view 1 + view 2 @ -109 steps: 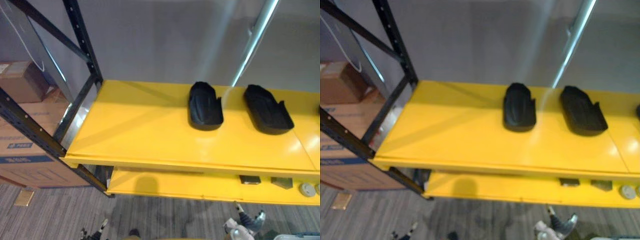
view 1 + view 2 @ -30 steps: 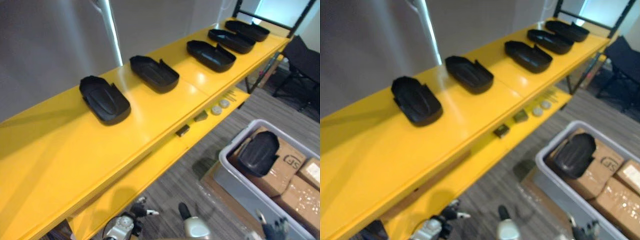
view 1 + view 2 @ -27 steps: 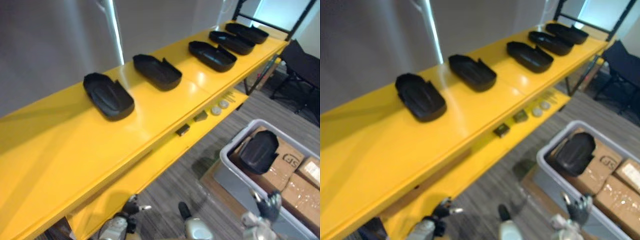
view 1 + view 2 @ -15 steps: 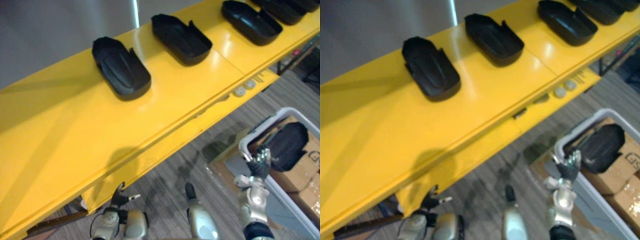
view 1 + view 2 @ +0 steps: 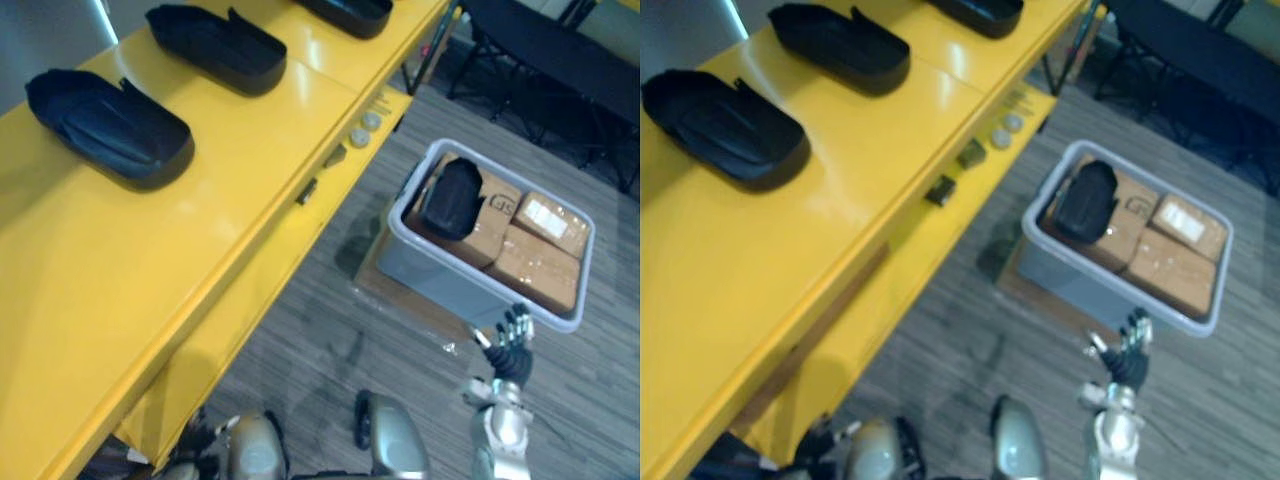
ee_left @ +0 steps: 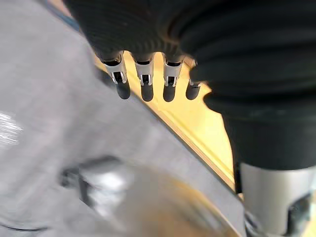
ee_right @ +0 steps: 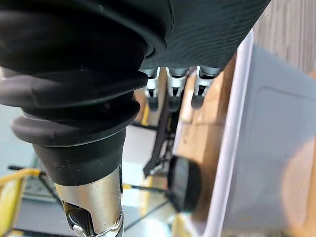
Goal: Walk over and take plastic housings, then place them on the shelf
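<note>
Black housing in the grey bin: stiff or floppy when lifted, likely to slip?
Probably stiff: the housing keeps a moulded shell shape. Likely light: matching housings on the shelf look thin-walled and hollow. Lying atop cardboard boxes, it may slide if nudged.

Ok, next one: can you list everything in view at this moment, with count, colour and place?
shelf: one, yellow, two levels, on the robot's left
plastic housings on the shelf: three, black, in a row on the top level, the farthest cut off by the view's edge
housing in the bin: one, black, lying on a cardboard box
bin: one, pale grey, on the floor to the right of the shelf
cardboard boxes: three seen, brown, inside the bin
small parts: two pale discs and two dark blocks, on the lower level
dark furniture: black, beyond the bin
left robot hand: fingers straight, empty, by the shelf
right robot hand: fingers straight, empty, just short of the bin
</note>
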Tool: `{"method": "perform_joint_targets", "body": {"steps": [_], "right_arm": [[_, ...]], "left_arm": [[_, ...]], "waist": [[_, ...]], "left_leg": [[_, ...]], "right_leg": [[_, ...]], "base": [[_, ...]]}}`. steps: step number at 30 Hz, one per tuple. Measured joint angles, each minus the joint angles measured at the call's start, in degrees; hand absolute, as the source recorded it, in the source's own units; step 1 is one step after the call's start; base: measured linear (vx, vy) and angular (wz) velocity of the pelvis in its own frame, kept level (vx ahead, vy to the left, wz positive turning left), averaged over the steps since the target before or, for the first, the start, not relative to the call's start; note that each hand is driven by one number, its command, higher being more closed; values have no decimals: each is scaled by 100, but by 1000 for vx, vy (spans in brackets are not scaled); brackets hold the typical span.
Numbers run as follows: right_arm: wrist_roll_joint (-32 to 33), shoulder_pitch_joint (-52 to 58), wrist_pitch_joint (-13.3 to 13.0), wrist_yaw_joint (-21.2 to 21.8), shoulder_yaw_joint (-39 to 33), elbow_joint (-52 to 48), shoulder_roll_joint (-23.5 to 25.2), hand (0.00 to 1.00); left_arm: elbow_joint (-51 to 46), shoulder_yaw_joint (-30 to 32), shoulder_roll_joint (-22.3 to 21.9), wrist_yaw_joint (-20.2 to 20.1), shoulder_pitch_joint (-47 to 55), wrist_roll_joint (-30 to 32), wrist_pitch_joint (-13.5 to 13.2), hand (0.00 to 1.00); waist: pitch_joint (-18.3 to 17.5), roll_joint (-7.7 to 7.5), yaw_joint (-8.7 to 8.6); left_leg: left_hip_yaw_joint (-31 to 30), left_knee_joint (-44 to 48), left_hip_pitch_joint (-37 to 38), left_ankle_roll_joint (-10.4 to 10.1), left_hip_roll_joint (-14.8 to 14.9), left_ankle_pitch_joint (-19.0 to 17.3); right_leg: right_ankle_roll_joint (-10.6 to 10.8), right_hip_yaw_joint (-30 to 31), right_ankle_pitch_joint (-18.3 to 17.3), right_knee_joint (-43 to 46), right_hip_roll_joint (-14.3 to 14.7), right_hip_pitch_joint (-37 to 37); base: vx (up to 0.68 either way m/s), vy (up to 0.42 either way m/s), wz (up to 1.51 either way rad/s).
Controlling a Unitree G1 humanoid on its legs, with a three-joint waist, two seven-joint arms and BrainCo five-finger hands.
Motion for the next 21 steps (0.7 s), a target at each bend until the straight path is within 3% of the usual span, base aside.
{"method": "perform_joint_targets", "body": {"steps": [2,4,11,15,18,21], "right_arm": [[4,-179,205,-40,-31,279,-195,0],[8,-169,280,-135,-129,442,-242,0],[1029,-61,270,-87,-443,1773,-116,0],[1164,297,-49,264,-807,2554,309,0],[1501,424,-335,512,-1144,2839,510,0],[1600,506,-378,787,-1384,3078,596,0]], "left_arm": [[121,11,-117,-3,156,-5,-36,0],[124,61,-264,-7,284,-30,-145,0],[64,102,-536,9,157,107,-902,0],[-396,-85,-539,60,-278,319,-1297,0],[-758,-173,-524,60,-767,313,-1396,0],[-841,-370,-490,50,-1033,197,-1383,0]], "waist": [[-60,131,29],[-78,166,26],[-67,115,48],[-81,96,-66],[-112,59,-164],[-221,-29,-227]], "left_leg": [[-450,-362,-81,-90,-164,301],[-583,-612,-130,-145,-231,492],[-723,-1055,-202,-202,-463,810],[-735,-1135,-19,-188,-617,818],[-692,-1136,15,-187,-639,818],[-550,-1223,203,-192,-640,814]], "right_leg": [[-79,-64,377,-620,137,128],[-122,-129,482,-777,161,95],[-183,-51,857,-1275,138,25],[-136,46,1062,-1509,79,227],[-140,167,1191,-1637,58,281],[-185,247,1223,-1750,70,395]], "base": [[-44,-160,0],[-61,-148,10],[-62,-45,-1],[-12,24,-12],[-50,35,-16],[-69,-3,-22]]}}
